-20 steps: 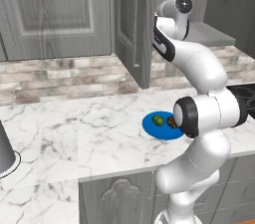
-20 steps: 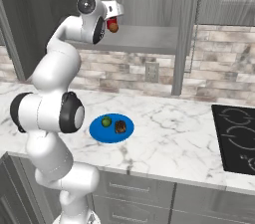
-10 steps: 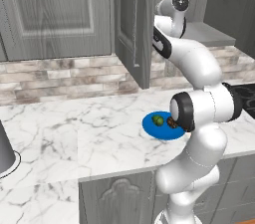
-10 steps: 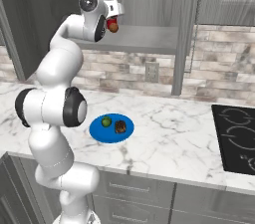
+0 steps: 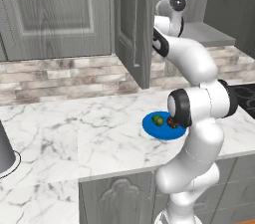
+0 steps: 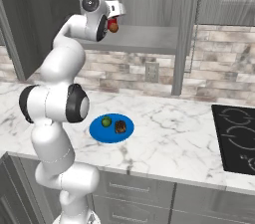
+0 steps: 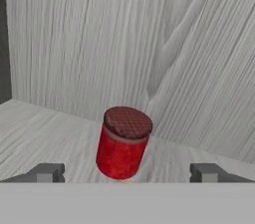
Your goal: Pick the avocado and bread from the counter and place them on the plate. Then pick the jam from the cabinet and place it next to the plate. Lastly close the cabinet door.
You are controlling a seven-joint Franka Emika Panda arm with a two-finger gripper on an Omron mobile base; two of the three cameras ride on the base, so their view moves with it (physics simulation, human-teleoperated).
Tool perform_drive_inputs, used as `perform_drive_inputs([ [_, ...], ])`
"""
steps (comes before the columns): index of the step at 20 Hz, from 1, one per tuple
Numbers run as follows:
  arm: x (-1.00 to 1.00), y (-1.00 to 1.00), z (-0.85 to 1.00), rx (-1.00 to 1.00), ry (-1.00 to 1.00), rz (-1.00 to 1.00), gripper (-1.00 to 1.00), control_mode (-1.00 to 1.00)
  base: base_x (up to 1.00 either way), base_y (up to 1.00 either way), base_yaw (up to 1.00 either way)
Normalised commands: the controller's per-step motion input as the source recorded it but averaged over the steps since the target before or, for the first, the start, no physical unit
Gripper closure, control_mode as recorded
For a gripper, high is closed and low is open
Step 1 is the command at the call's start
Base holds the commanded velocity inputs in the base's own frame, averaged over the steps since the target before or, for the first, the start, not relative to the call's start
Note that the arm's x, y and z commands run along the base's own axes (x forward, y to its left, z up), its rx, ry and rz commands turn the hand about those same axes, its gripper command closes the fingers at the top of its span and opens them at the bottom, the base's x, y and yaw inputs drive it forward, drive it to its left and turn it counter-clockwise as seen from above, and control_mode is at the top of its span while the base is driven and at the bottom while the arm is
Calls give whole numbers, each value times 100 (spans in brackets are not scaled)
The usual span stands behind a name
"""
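The left base view looks forward and down from behind the arm, which rises at its lower right; the right base view does the same from the other side, and both share the counter [image 5: 74, 133], the plate [image 6: 112, 129] and the open cabinet [image 6: 144, 39]. The hand view sits close inside that cabinet, facing its back wall across the shelf, the jam [image 7: 122, 143] just ahead

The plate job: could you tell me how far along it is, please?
Done: the avocado and bread lie on the plate. In hand: the open gripper faces the jam on the cabinet shelf, not yet gripping. Left: set the jam beside the plate, then shut the cabinet door.
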Motion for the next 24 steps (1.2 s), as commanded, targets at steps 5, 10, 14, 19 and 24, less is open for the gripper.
perform_drive_inputs([
  [5, 25, 0, 0, 0, 3, -1, -100, -100, 0, 0, 0],
  [10, 29, 0, 0, 1, 9, 0, -100, -100, 0, 0, 0],
  [14, 18, 0, 0, 0, 7, 0, -100, -100, 0, 0, 0],
  [19, 7, 0, 0, 0, 2, 0, -100, -100, 0, 0, 0],
  [24, 3, 0, -5, 0, 0, 0, -100, -100, 0, 0, 0],
])
